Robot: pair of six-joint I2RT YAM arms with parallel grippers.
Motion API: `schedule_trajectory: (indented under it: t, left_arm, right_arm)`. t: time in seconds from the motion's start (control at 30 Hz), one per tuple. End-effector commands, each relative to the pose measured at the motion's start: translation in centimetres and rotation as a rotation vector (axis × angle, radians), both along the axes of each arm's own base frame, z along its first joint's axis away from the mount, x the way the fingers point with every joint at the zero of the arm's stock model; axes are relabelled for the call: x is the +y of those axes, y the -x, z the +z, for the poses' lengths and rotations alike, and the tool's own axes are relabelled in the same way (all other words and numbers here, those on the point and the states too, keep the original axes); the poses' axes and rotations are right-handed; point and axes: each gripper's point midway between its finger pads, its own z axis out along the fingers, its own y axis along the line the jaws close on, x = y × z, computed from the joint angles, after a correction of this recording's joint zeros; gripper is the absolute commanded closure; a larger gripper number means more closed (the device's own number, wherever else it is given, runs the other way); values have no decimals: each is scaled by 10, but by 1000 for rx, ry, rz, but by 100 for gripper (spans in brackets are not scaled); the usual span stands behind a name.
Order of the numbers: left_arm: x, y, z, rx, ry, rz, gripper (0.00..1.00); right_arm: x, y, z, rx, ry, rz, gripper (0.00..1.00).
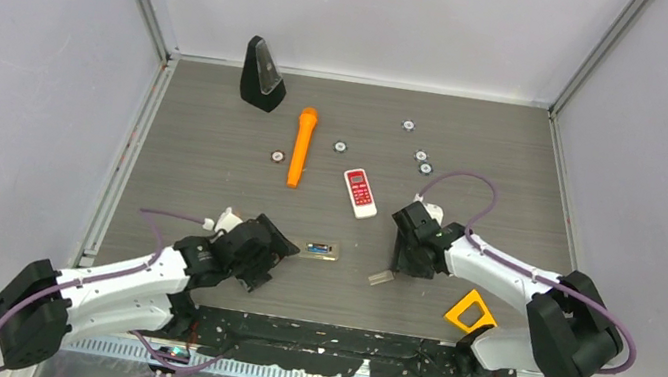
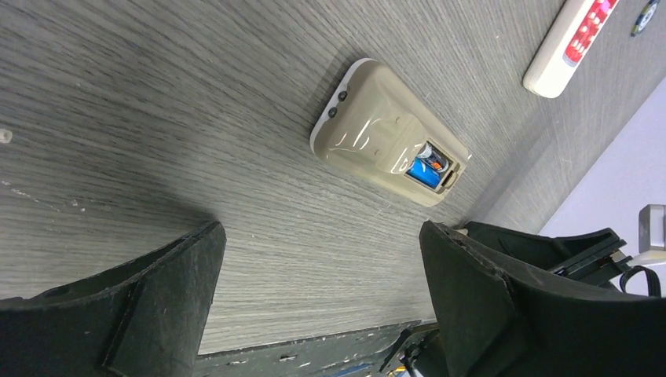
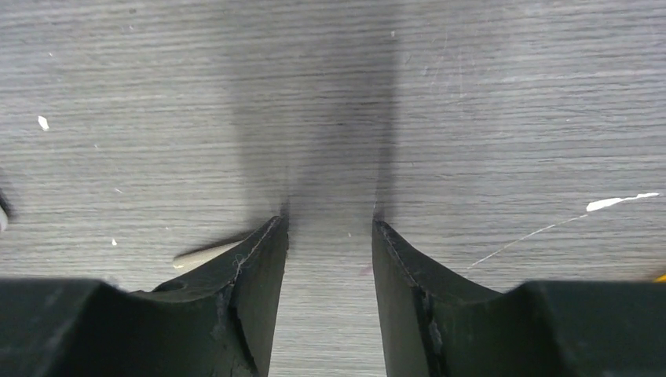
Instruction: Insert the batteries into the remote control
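A grey wood-grain table (image 1: 190, 176) fills a white-walled bay. Just toward 6 o'clock from its centre, a beige plastic remote control (image 2: 377, 133) lies face down with its battery bay uncovered. One blue battery (image 2: 418, 170) sits inside. A dark-and-orange battery is seated beside it. In the right wrist view a pale sliver (image 3: 206, 253) shows from behind a finger, mostly hidden.

There are two remotes, the other a white remote with red buttons (image 1: 360, 193) at 1 o'clock from the beige one. Five small round silver-and-black discs (image 1: 408, 125) are scattered toward 12 and 1 o'clock. There is one each of the rest:
- an orange plastic cylinder (image 1: 301, 146)
- a black wedge-shaped block (image 1: 264, 76) at 11 o'clock
- a yellow triangular frame (image 1: 470, 312) at 5 o'clock
- a small pale flat plate (image 1: 381, 278) at 4 o'clock from the beige remote

The left gripper (image 2: 320, 236) is spread wide and empty, at 9 o'clock of the beige remote and clear of it. The right gripper (image 3: 330, 228) shows only a narrow gap with nothing in it — low over bare tabletop.
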Motion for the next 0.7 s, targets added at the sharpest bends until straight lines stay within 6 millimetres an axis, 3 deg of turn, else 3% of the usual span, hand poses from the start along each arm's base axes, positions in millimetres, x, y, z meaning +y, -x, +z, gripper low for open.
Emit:
schedule_trajectory:
  t: [0.0,0.13,0.23,0.3,0.47,0.67]
  left_arm:
    - [32,9,-30,-5,-154,-8,2]
    - [29,6,-29,-37,-123,-14,3]
    - [26,2,-24,-78,-102,-20,3]
    - [26,0,-21,-104,-90,-20,4]
    - [25,-7,-11,-183,-59,-23,4]
    - [24,-18,15,-329,-53,-63,4]
  right_arm:
    - [-14,20,-3,50,77,50,54]
    - [-8,28,5,54,34,58,67]
    - [-3,28,16,27,-16,51,69]
    - [1,27,23,13,-43,56,66]
    - [15,22,37,-34,-100,189,46]
    - [34,12,56,-67,-81,572,38]
